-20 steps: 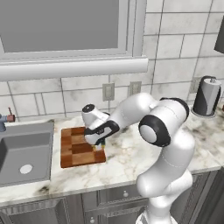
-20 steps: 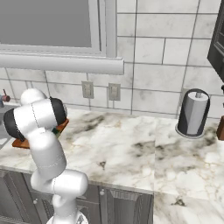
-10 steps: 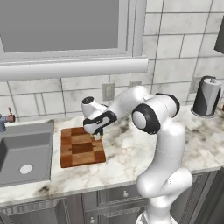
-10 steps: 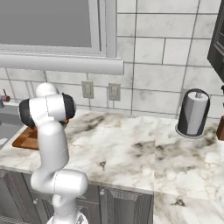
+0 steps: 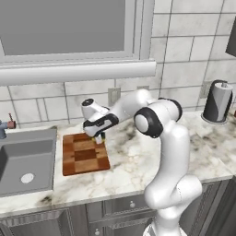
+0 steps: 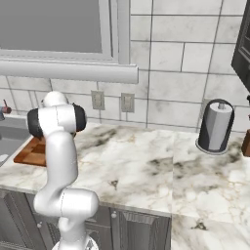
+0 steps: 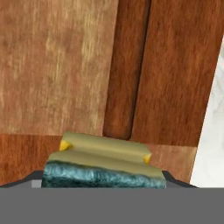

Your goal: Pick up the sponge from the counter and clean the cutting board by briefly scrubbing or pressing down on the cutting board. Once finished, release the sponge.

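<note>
Sponge [image 7: 103, 168] sits pinched between the fingers, green scrub side nearest the cam, yellow body beyond it, w/ the cutting board [image 7: 70, 70] directly past the fingertips in the hand view. Gripper [image 5: 98, 137] is closed on the sponge, over the board's right far corner; contact w/ the wood can't be told. Arm pose: rises from lower right of left base view, elbow bent high, forearm reaching left and slightly down, hand angled toward the board [image 5: 85, 153]. In right base view the arm stands as a white column at left, shoulder joint dark, w/ a bit of the board [image 6: 32, 151] showing behind it. Vs 0.5 s ago: hand has shifted a little away from the board's right edge and the elbow has swung slightly left; vs 1 s ago the arm is only a little more extended over the counter [image 5: 138, 166]. Beside the fingers on the right, a strip of white marble shows [image 7: 212, 144], so the board's edge lies just right of the sponge. Around: sink basin [image 5: 25, 161] left of the board, well left of the fingers; paper towel roll [image 5: 217, 102] far right, well apart; wall outlet [image 5: 114, 95] behind the hand. No obstacle between fingers and board.
</note>
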